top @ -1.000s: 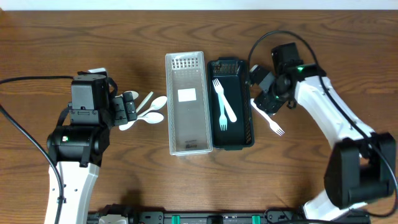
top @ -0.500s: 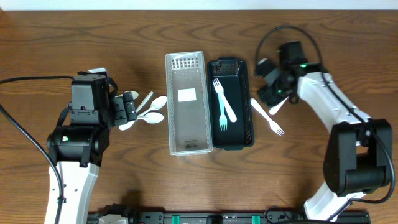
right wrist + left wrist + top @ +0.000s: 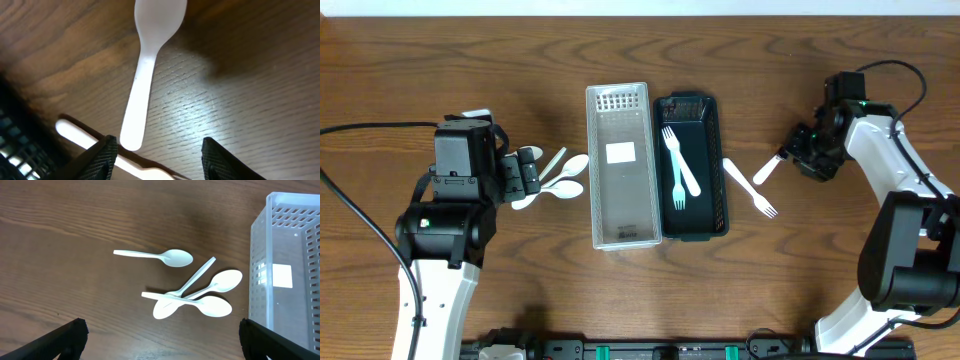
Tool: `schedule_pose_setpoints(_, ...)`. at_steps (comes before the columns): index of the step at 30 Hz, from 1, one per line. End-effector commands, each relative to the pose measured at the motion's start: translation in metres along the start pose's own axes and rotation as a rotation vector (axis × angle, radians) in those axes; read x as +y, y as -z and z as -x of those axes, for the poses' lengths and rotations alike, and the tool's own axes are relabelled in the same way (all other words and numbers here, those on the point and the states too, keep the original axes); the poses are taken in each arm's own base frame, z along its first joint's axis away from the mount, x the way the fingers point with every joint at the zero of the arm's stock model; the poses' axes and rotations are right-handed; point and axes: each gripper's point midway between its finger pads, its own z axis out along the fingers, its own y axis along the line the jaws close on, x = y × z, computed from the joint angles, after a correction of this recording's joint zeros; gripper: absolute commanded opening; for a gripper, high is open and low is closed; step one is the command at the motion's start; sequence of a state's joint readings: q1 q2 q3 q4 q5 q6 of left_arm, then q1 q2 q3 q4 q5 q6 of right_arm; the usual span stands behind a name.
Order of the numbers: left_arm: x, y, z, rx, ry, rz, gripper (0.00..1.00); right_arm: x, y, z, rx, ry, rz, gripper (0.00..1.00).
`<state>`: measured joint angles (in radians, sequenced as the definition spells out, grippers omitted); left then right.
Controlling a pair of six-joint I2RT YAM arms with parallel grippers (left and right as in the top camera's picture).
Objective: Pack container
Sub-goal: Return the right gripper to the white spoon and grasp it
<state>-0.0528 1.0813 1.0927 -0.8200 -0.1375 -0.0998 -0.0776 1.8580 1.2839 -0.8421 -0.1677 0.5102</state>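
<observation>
A clear white basket point(image 3: 618, 200) and a black basket point(image 3: 718, 190) stand side by side at the table's middle. The black basket holds a pale blue fork point(image 3: 674, 165) and a white fork point(image 3: 688, 178). A white fork point(image 3: 752, 189) and a white spoon point(image 3: 766, 171) lie on the table right of it. My right gripper point(image 3: 802, 152) is open and empty just right of that spoon point(image 3: 149, 70). Several white spoons point(image 3: 558, 180) lie left of the clear basket. My left gripper point(image 3: 525, 172) is open and empty beside these spoons point(image 3: 200, 292).
The clear basket's wall point(image 3: 290, 275) shows at the right of the left wrist view. The black basket's edge point(image 3: 12, 137) and the loose fork's handle point(image 3: 75, 134) show at the lower left of the right wrist view. Cables trail from both arms.
My right arm has swung right, away from the black basket, and the white spoon now lies uncovered on the table. The left arm has not moved.
</observation>
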Motion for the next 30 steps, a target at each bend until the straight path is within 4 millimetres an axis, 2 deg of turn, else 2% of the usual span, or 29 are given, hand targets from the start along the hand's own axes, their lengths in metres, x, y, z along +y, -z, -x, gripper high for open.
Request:
schedule_pose_setpoints(1,0.002,0.003,0.005,-0.010,-0.010,0.004,0.98,0.005,-0.003,0.002,-0.028,-0.094,-0.023,0.53)
schedule_pose_setpoints(7,0.002,0.003,0.005,-0.010,-0.010,0.004,0.98,0.006,-0.004,0.008,-0.106,-0.177,-0.086,0.54)
schedule_pose_setpoints(14,0.002,0.003,0.005,-0.010,-0.010,0.004,0.98,0.029,-0.016,0.019,-0.188,-0.184,-0.061,0.52)
schedule_pose_setpoints(22,0.002,0.003,0.005,-0.010,-0.010,0.004,0.98,0.017,-0.047,0.010,-0.122,-0.249,-0.117,0.52)
schedule_pose_setpoints(28,0.002,0.003,0.005,-0.010,-0.010,0.004,0.98,0.014,-0.051,0.009,-0.119,-0.253,-0.133,0.52)
schedule_pose_setpoints(30,0.002,0.003,0.005,-0.010,-0.010,0.004,0.98,0.012,-0.051,0.011,-0.125,-0.257,-0.134,0.46)
